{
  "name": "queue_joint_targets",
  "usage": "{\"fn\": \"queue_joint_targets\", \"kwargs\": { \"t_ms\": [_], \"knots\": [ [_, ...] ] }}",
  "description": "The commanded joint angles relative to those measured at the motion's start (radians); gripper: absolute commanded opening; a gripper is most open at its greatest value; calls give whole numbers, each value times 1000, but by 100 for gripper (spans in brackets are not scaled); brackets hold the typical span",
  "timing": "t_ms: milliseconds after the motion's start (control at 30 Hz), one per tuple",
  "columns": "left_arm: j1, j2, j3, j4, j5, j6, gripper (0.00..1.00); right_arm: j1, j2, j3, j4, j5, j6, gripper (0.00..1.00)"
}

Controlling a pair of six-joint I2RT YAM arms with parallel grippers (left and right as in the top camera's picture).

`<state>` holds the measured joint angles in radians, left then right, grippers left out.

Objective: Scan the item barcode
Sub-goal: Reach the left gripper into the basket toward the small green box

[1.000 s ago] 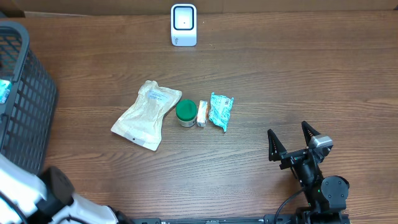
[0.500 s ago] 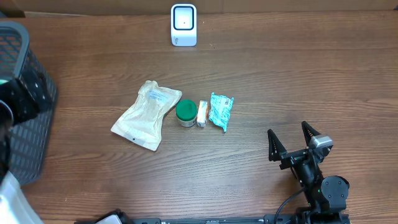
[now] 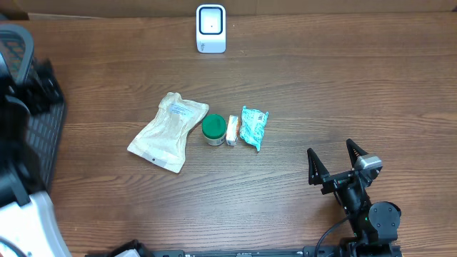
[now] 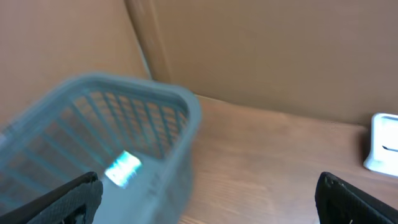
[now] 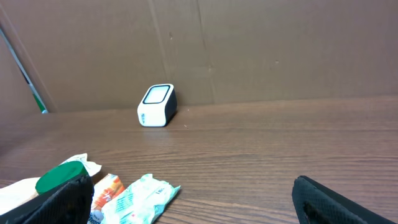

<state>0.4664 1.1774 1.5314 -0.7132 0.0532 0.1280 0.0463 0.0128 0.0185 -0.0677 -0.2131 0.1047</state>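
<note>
I am holding both jaws wide open, gripping nothing; the left pair is hanging by the basket (image 4: 177, 149), so descending carelessly risks clipping its rim.

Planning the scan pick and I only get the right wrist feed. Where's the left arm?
Observer: The left pincer is open, hovering by a mesh basket at the table's left edge.
Operator: Basket empty?
Observer: No, a teal packet lies inside it.
Operator: My row of items is cut off on the left. What's there?
Observer: A beige pouch, the biggest item in the row, lying flat beside the green-lidded jar.
</note>
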Motion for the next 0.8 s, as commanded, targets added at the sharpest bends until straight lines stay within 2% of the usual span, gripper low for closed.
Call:
{"fn": "queue_joint_targets", "kwargs": {
  "t_ms": [0, 100, 300, 600, 767],
  "knots": [
    [58, 129, 194, 22, -117, 21, 100, -2, -10, -10, 7, -2, -1, 100],
    [118, 226, 305, 24, -158, -32, 100, -2, -10, -10, 7, -2, -1, 100],
    [149, 344, 304, 79, -324, -53, 100, -2, -10, -10, 7, -2, -1, 100],
    [217, 574, 288, 90, -323, -40, 100, -2, -10, -10, 7, -2, -1, 100],
    [246, 697, 288, 90, -322, 34, 99, -2, -10, -10, 7, -2, -2, 100]
  ]
}}
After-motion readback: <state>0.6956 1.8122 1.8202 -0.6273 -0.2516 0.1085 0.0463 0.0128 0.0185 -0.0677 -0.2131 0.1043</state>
